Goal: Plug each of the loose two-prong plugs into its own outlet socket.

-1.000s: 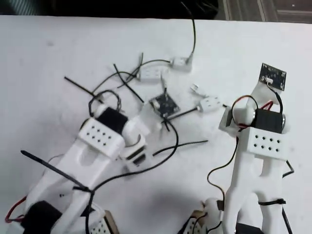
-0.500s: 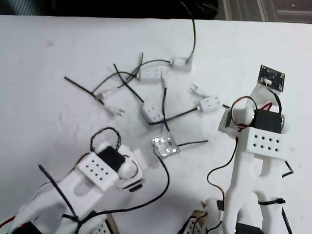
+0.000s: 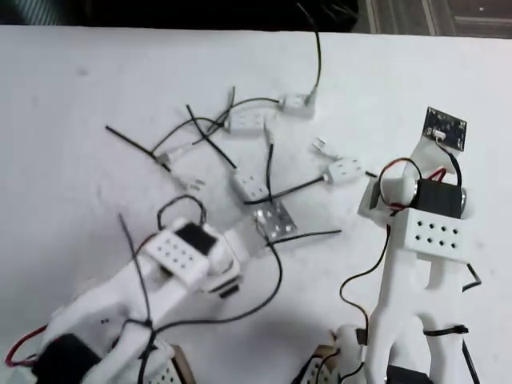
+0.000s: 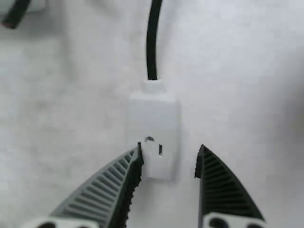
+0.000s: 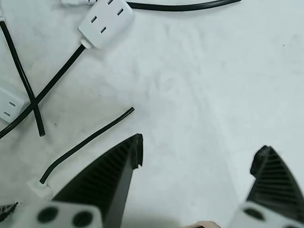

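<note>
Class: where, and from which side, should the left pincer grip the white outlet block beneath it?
Across its long flat sides, at the end opposite the black cord, from above: the white outlet block lies flat, and the open left pincer straddles that end.

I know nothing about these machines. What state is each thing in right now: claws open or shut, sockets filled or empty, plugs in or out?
Left claw, open around the end of socket A.
Right claw, open and empty above the table.
Socket A, lying flat, slots empty.
Socket B, ahead of the right claw, lying flat, slots empty.
Loose plug, lying on the table, unplugged.
</note>
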